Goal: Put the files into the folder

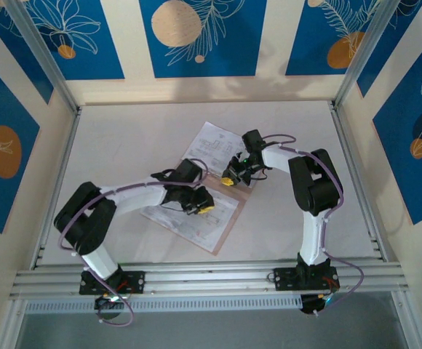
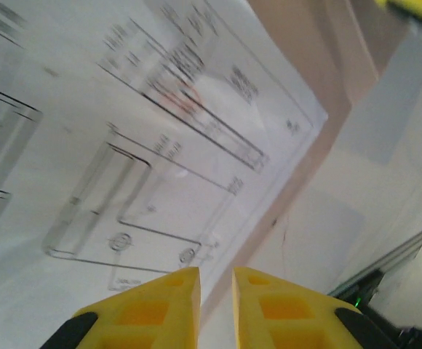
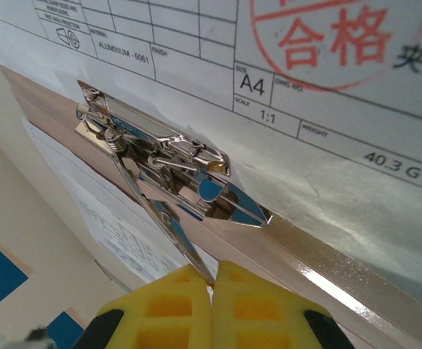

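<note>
**Top external view.**
- Item: flat pinkish-tan card folder (image 1: 229, 218), inside face up, in the middle of the pale grey counter (image 1: 124, 145).
- Contents: white printed paper sheets (image 1: 189, 222) rest on it. A further white sheet (image 1: 209, 142) lies on the folder's far half.
- Left claw (image 1: 205, 209): low over the sheets on the folder.
- Right claw (image 1: 229, 180): low at the folder's middle, between the two lots of paper.

**Left wrist view.**
- Left claw (image 2: 216, 291): yellow fingertips narrowly parted with nothing between them, so released.
- Below it: a white sheet of line drawings (image 2: 160, 145), flat on the folder (image 2: 320, 51). The folder's tan margin shows past the sheet's edge.

**Right wrist view.**
- Right claw (image 3: 211, 291): clenched on the long lever of the folder's shiny metal spring clip (image 3: 167, 153).
- A red-stamped drawing sheet (image 3: 327, 131) lies just beside the clip, over the folder (image 3: 291, 243) (whether the clip bites the paper cannot be told).

**Status, as judged.**
- Done: the paper is gathered on the folder, so the bulk of the work appears finished.
- Left to do: settling the clip and shutting the cover.
</note>
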Controlling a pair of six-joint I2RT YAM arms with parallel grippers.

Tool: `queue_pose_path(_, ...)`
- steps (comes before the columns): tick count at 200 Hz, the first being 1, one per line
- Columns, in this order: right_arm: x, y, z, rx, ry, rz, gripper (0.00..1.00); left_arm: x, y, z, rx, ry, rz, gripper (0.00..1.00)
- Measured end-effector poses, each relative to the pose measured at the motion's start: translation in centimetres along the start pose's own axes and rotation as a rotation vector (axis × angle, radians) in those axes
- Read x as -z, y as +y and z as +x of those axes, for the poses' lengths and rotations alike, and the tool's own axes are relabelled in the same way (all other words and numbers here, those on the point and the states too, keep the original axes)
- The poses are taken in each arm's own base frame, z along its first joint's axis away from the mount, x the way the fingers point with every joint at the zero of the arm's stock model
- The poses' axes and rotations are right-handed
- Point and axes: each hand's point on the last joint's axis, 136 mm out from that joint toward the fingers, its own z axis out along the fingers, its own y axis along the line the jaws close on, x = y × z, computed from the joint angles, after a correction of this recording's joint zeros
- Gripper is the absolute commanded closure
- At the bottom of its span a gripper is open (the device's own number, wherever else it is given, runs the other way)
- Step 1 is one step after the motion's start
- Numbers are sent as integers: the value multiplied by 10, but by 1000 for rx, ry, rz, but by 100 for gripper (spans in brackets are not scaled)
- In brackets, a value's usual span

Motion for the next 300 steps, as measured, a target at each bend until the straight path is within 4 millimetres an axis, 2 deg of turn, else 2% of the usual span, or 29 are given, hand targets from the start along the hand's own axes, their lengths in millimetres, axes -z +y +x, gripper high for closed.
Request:
queue_pose_path(31,-1,-2,-1,-15,13,5,100,-16,-1,20,-48,96,-18,84)
queue_pose_path(54,-1,-3,-1,-21,15,7,100,-24,9,28,-34,134,-52,85)
queue_pose_path(113,1,-2,-2,-19,16,20,100,-28,38,41,7,165,-121,87)
queue_pose_path(300,1,-12,-11,-103,69,87,100,-29,40,41,47,147,-105,90)
